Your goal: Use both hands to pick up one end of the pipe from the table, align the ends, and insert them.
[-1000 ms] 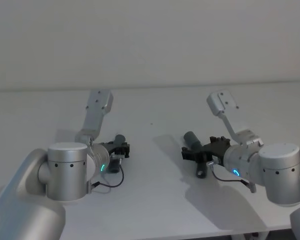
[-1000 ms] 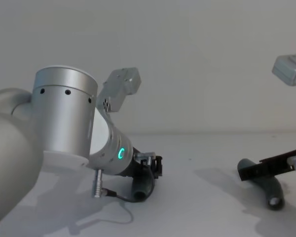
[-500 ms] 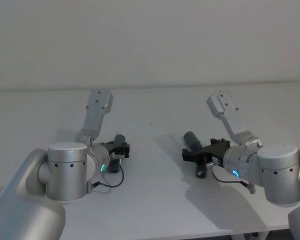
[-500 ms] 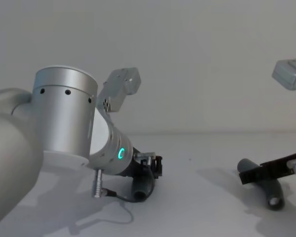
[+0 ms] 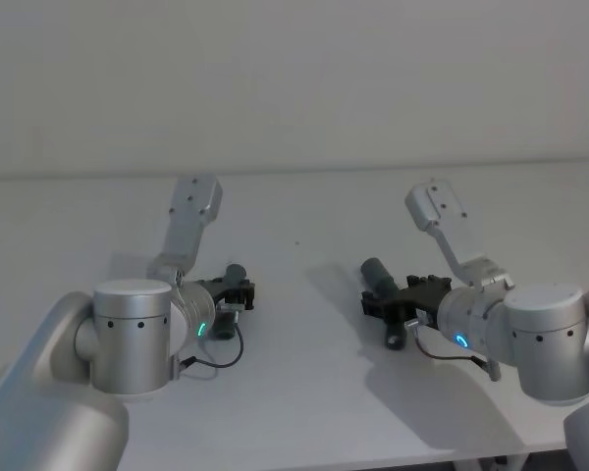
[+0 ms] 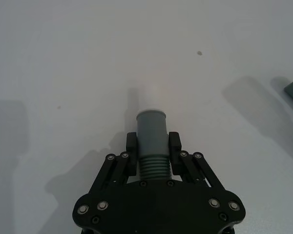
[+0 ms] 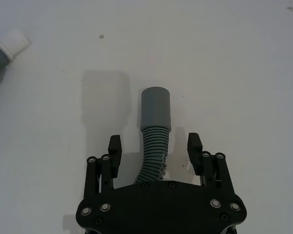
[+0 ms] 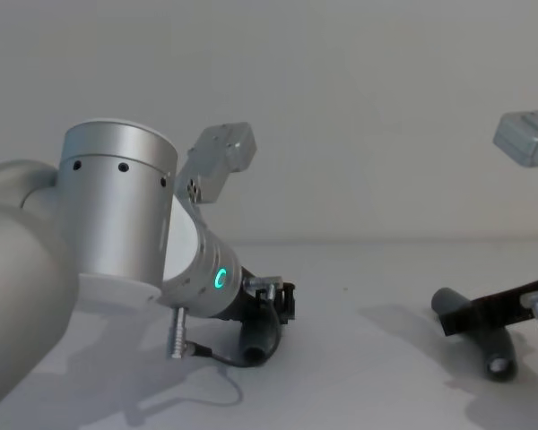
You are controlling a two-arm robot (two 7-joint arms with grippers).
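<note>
Left hand (image 6: pixel 153 146) clenched on ribbed part of left pipe (image 6: pixel 152 130); white tip (image 6: pixel 152 99) pokes out ahead, low over tabletop (image 6: pixel 63 58). Right hand (image 7: pixel 155 146) released: fingers (image 7: pixel 114 147) spread either side of right pipe (image 7: pixel 154 157), not touching. Ribbed part between them, collar (image 7: pixel 156 108) ahead. Right pipe lies on tabletop, right of centre. Pipes well apart.

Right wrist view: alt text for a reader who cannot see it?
The right tool hangs open around a grey ribbed pipe piece lying on the white table, fingers clear of it. Another piece's white tip shows at the edge.
</note>
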